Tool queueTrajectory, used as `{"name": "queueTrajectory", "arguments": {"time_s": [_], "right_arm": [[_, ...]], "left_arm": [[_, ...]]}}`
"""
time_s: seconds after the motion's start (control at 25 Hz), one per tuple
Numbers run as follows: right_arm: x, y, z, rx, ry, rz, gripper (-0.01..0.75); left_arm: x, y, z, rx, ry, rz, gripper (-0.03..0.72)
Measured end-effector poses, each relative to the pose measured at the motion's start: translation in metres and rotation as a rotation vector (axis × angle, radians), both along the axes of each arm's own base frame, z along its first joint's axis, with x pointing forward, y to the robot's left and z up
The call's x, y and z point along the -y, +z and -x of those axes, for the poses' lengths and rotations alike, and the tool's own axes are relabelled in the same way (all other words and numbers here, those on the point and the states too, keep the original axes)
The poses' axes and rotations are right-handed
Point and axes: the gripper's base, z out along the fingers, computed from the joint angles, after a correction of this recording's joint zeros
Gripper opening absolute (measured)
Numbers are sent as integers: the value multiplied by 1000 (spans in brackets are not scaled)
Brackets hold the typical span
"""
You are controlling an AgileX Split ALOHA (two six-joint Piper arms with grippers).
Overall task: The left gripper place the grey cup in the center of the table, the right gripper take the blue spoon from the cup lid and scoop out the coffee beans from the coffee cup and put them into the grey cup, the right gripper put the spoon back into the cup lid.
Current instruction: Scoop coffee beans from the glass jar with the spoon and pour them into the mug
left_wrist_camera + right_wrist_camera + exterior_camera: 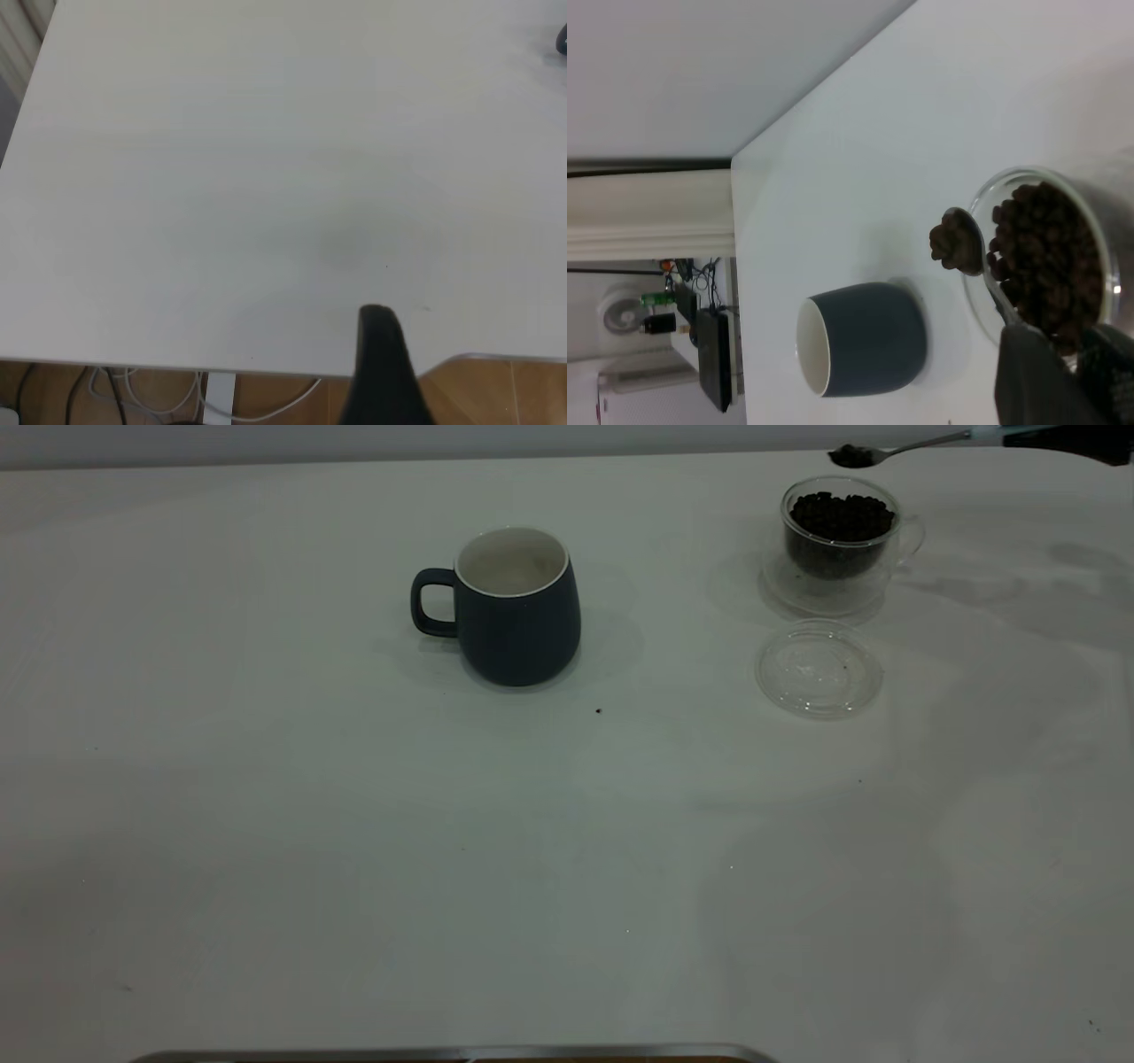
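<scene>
Now, your notes, working outward from the tool tips.

Right gripper (1063, 372): you have it clamped on the blue spoon (904, 449) by the handle end; the dark fingers (1028, 376) show in the right wrist view, and only a dark edge of the arm shows at the far right corner of the exterior view.

Blue spoon: held in the air, roughly level, bowl pointing toward the middle of the table. Its bowl hangs above the far rim of the coffee cup (842, 545), apart from the glass.

Coffee beans (840, 518): a small heap sits in the spoon bowl; the bulk fills the coffee cup almost to the rim.

Coffee cup: upright on the table's far right side, handle turned outward to the right.

Cup lid (819, 668): flat on the table, just in front of the coffee cup, with nothing lying in it.

Grey cup (514, 607): upright near the table's middle, well to the left of the coffee cup, handle pointing left. You can see no beans in its white inside.

Left gripper (381, 372): over the table's edge, well apart from the cups. One dark finger shows; you cannot tell how its fingers stand.

Table (354, 850): white, with a few tiny dark specks.
</scene>
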Motion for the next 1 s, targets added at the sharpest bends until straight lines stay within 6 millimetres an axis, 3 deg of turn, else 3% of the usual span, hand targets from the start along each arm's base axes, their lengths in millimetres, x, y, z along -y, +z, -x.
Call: {"name": "queueTrajectory", "arguments": {"time_s": [0.36, 1.0], "right_arm": [[-29, 1, -5, 1, 53, -10, 104], [-134, 4, -9, 8, 241, -46, 104]], "left_arm": [[0, 0, 0, 0, -2, -2, 588], [0, 0, 0, 0, -1, -1, 588]]}}
